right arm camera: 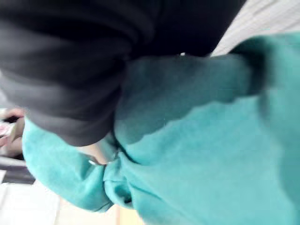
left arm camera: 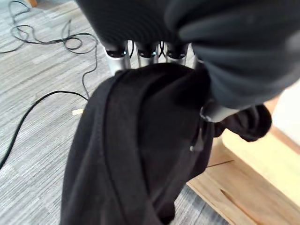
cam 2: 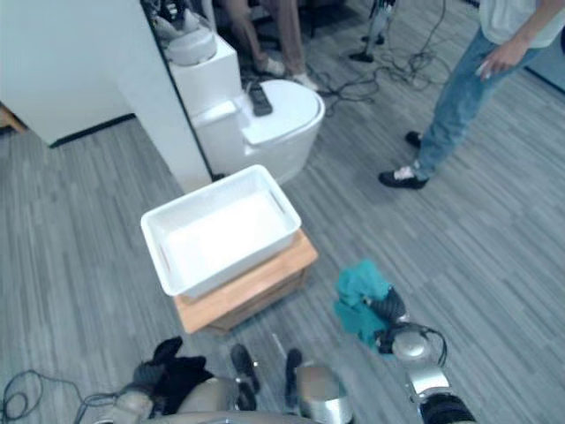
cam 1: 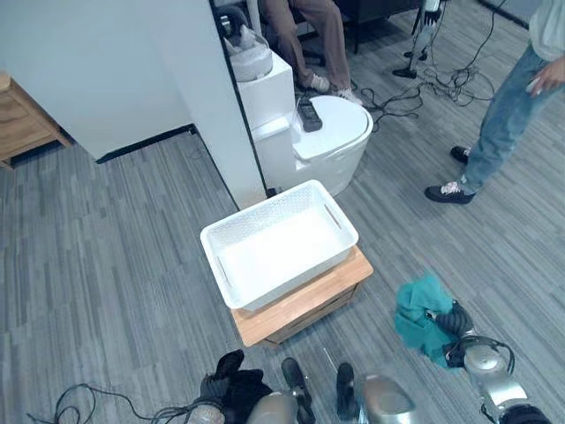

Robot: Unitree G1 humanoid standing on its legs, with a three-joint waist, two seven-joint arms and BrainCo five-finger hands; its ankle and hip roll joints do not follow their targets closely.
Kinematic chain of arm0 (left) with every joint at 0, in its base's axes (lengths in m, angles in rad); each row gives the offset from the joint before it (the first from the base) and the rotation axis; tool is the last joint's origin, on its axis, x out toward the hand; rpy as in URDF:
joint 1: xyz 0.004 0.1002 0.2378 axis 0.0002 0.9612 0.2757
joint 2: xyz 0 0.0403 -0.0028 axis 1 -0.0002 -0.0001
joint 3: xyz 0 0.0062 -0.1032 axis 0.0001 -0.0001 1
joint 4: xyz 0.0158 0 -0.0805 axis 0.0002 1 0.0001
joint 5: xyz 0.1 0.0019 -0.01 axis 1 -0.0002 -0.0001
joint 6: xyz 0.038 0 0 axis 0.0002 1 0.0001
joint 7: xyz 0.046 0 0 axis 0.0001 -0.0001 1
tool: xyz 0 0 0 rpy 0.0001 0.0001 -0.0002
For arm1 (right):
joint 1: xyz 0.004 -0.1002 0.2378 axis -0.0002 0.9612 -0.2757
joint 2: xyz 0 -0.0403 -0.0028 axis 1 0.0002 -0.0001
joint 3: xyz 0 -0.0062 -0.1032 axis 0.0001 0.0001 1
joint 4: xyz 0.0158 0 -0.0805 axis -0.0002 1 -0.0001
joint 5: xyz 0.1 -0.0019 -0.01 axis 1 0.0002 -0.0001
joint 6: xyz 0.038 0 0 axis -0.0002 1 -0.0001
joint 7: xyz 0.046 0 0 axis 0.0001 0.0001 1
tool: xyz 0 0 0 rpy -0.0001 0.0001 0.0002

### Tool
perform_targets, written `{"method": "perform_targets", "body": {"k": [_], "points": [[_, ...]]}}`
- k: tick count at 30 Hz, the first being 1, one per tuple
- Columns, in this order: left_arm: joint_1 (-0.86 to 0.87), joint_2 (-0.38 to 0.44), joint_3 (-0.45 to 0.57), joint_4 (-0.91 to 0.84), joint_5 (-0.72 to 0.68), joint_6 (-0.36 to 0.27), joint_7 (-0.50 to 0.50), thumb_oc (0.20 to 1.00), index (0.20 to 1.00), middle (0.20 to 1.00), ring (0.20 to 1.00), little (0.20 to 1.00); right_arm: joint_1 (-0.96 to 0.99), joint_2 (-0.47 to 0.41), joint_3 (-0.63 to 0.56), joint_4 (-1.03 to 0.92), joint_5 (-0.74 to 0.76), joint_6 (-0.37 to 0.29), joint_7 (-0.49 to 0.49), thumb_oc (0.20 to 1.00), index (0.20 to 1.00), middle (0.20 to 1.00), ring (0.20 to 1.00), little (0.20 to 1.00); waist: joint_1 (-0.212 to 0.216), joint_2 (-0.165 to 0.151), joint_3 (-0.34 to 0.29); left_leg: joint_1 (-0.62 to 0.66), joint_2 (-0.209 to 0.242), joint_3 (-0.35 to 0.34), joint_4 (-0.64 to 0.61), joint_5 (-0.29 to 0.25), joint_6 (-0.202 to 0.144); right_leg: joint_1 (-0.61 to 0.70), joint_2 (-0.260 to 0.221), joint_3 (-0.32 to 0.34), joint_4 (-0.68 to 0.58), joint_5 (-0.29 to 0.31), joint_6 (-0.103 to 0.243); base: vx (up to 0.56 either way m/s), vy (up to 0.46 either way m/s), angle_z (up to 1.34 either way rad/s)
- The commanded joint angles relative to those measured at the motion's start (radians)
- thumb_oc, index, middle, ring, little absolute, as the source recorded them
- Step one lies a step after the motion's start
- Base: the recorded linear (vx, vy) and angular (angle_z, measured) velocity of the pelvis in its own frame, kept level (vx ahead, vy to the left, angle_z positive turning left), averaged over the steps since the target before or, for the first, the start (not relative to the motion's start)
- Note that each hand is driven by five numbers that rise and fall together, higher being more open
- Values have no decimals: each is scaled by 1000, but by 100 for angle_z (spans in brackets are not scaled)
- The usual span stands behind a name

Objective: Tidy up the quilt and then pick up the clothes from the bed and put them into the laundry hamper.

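A white laundry hamper [cam 1: 279,242] sits empty on a low wooden stand [cam 1: 305,300] in front of me. My left hand [cam 1: 214,386] is low at the hamper's near left, shut on a black garment [left arm camera: 140,154] that hangs from its fingers [left arm camera: 117,58]. My right hand [cam 1: 455,320] is to the right of the stand, shut on a teal garment [cam 1: 418,314] that drapes over it. The teal cloth [right arm camera: 197,154] covers that hand's fingers in the right wrist view.
A white toilet [cam 1: 322,132] with a dark remote [cam 1: 307,115] on its lid stands behind the hamper, beside a white wall panel [cam 1: 212,97]. A person in jeans [cam 1: 503,115] stands at the far right, another person's legs [cam 1: 309,35] show behind. Cables [cam 1: 433,84] lie on the grey floor.
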Motion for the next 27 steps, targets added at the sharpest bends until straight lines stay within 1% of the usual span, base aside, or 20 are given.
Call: {"method": "perform_targets", "body": {"k": [1, 2, 3, 4, 5, 6, 7, 8, 9, 11, 13, 16, 17, 19, 20, 21, 24, 25, 26, 27], "points": [[4, 82, 4, -24, 36, -6, 18, 200, 200, 200, 200, 200, -93, -14, -59, -92, -54, -92, -32, 200, 200, 200, 200, 200, 41, -46, -21, 65, 1, -27, -18, -62, -68, 53, -101, 84, -258, 73, 74, 150, -158, 61], [0, 85, 3, -17, 34, -10, 19, 200, 200, 200, 200, 200, -109, -25, -76, -129, -44, -106, -43, 200, 200, 200, 200, 200, 35, -53, -28, 66, -2, -48, -18, -67, -77, 76, -105, 130, -406, 70, 59, 195, -223, 50], [8, 93, 18, 2, 41, -12, 23, 200, 200, 200, 200, 200, -130, -50, -117, -210, -25, -127, -58, 200, 200, 200, 200, 200, 42, -67, -47, 77, -9, -70, -18, -83, -84, 118, -118, 195, -545, 78, 66, 230, -255, 67], [19, 94, 29, 12, 38, -15, 26, 200, 200, 200, 200, 200, -140, -51, -122, -244, -20, -144, -63, 200, 200, 200, 200, 200, 59, -76, -62, 82, -10, -70, -18, -87, -86, 139, -132, 186, -573, 89, 64, 164, -176, 69], [19, 94, 28, 12, 38, -16, 26, 200, 200, 200, 200, 200, -139, -51, -122, -245, -20, -144, -63, 200, 200, 200, 200, 200, 59, -77, -62, 83, -11, -70, -18, -87, -86, 142, -133, 186, -576, 90, 64, 80, -119, 69], [24, 92, 43, 18, 30, -14, 30, 200, 200, 200, 200, 200, -166, -58, -119, -271, -26, -144, -69, 200, 200, 200, 200, 200, 69, -82, -66, 86, -12, -72, -17, -84, -87, 154, -137, 181, -588, 104, 68, 86, -144, 47], [48, 84, 75, 33, 12, -9, 35, 200, 200, 200, 200, 200, -204, -82, -107, -312, -45, -145, -61, 200, 200, 200, 200, 200, 87, -80, -83, 88, -1, -65, -18, -80, -96, 178, -134, 173, -629, 121, 77, 86, -147, 32], [48, 84, 75, 32, 12, -9, 35, 200, 200, 200, 200, 200, -204, -82, -106, -312, -45, -145, -61, 200, 200, 200, 200, 200, 86, -79, -83, 89, 0, -65, -18, -80, -97, 180, -133, 173, -632, 122, 77, 118, -186, 28], [70, 75, 100, 33, -19, -15, 39, 200, 200, 200, 200, 200, -259, -105, -79, -361, -42, -153, -42, 200, 200, 200, 200, 200, 107, -78, -94, 86, 16, -65, -18, -74, -110, 206, -128, 157, -660, 127, 70, 56, -97, 32], [79, 72, 105, 30, -29, -17, 38, 200, 200, 200, 200, 200, -287, -115, -59, -371, -34, -157, -31, 200, 200, 200, 200, 200, 111, -76, -96, 84, 21, -74, -18, -71, -114, 217, -124, 150, -672, 127, 67, 59, -114, 13], [93, 71, 106, 10, -88, -32, 43, 200, 200, 200, 200, 200, -437, -141, 50, -325, -21, -154, -10, 200, 200, 200, 200, 200, 142, -70, -100, 69, 35, -92, -18, -54, -129, 232, -119, 128, -687, 121, 57, 45, -134, -3], [97, 71, 105, -19, -131, -44, 53, 200, 200, 200, 200, 200, -528, -141, 119, -284, -11, -154, -4, 200, 200, 200, 200, 200, 154, -65, -95, 58, 43, -102, -18, -45, -137, 234, -114, 111, -687, 114, 52, 9, -73, 16], [95, 72, 88, -87, -159, -63, 64, 200, 200, 200, 200, 200, -615, -125, 183, -241, -11, -148, 1, 200, 200, 200, 200, 200, 174, -58, -90, 46, 49, -115, -18, -35, -141, 232, -112, 100, -687, 111, 46, -6, -98, 26], [93, 72, 71, -160, -182, -84, 72, 200, 200, 200, 200, 200, -670, -110, 228, -192, -15, -145, -3, 200, 200, 200, 200, 200, 185, -50, -84, 32, 54, -126, -18, -26, -146, 230, -111, 85, -687, 110, 43, -5, -82, 39], [89, 77, 55, -255, -203, -108, 86, 200, 200, 200, 200, 200, -703, -86, 257, -146, -17, -140, -8, 200, 200, 200, 200, 200, 197, -41, -77, 17, 56, -139, -18, -18, -150, 230, -111, 67, -687, 107, 41, -1, -53, 55], [90, 77, 56, -257, -203, -108, 86, 200, 200, 200, 200, 200, -704, -85, 257, -145, -17, -140, -8, 200, 200, 200, 200, 200, 196, -41, -77, 17, 56, -140, -18, -17, -150, 230, -111, 66, -687, 107, 40, -1, -50, 52], [91, 100, 52, -438, -230, -149, 108, 200, 200, 200, 200, 200, -719, -60, 282, -84, -34, -130, -19, 200, 200, 200, 200, 200, 216, -25, -69, -8, 58, -163, -18, -3, -159, 227, -111, 45, -687, 105, 38, -17, -52, 36], [89, 128, 51, -542, -211, -166, 121, 200, 200, 200, 200, 200, -719, -43, 288, -36, -54, -119, -30, 200, 200, 200, 200, 200, 225, -16, -67, -23, 59, -177, -18, 4, -164, 226, -111, 32, -687, 105, 37, -15, -39, 34], [90, 129, 51, -544, -211, -165, 121, 200, 200, 200, 200, 200, -719, -42, 288, -35, -54, -119, -31, 200, 200, 200, 200, 200, 224, -16, -67, -24, 59, -178, -18, 4, -164, 226, -111, 31, -687, 105, 37, -10, -36, 27], [90, 146, 52, -594, -194, -174, 127, 200, 200, 200, 200, 200, -714, -37, 286, -9, -68, -112, -38, 200, 200, 200, 200, 200, 231, -11, -67, -28, 59, -184, -18, 6, -166, 227, -111, 26, -687, 104, 36, 8, -42, 31]]}}
